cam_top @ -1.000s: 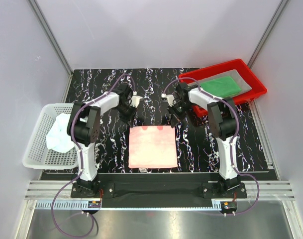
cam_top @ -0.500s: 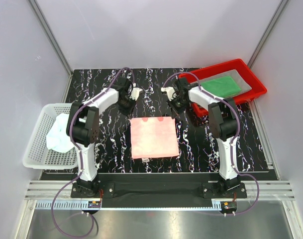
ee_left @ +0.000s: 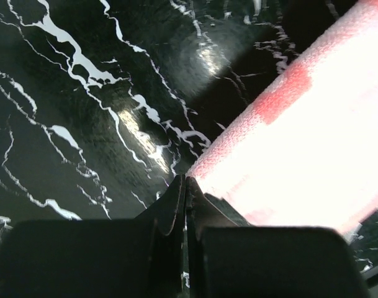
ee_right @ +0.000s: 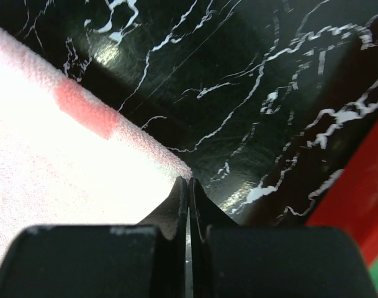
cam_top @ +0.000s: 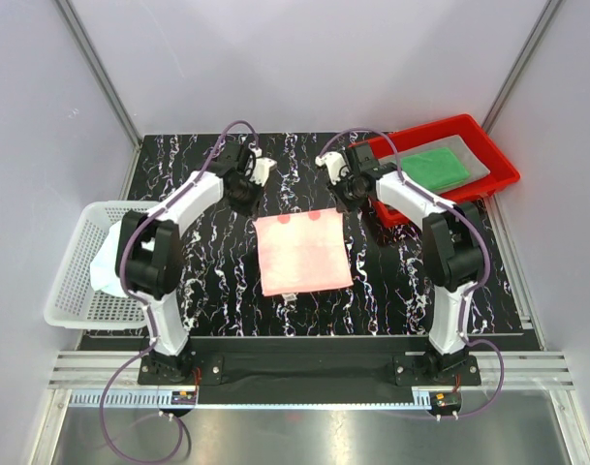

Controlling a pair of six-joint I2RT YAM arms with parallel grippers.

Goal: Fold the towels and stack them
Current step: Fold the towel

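Note:
The pink towel (cam_top: 302,254) lies flat on the black marble table, its far edge toward the back. My left gripper (cam_top: 257,215) is shut on its far left corner; in the left wrist view the closed tips (ee_left: 186,180) pinch the towel (ee_left: 300,143) edge. My right gripper (cam_top: 338,209) is shut on the far right corner; the right wrist view shows the closed tips (ee_right: 188,181) at the towel (ee_right: 64,167) corner. The green towel (cam_top: 432,165) lies on the grey towel (cam_top: 476,155) in the red tray. The pale blue-white towel (cam_top: 110,262) is bunched in the basket.
The red tray (cam_top: 506,172) stands at the back right, close to my right arm; its rim shows in the right wrist view (ee_right: 362,198). The white lattice basket (cam_top: 72,295) sits at the left table edge. Grey walls enclose the table.
Both grippers have moved toward the back of the table, dragging the pink towel with them by its far corners. The towel now lies farther from the arm bases.

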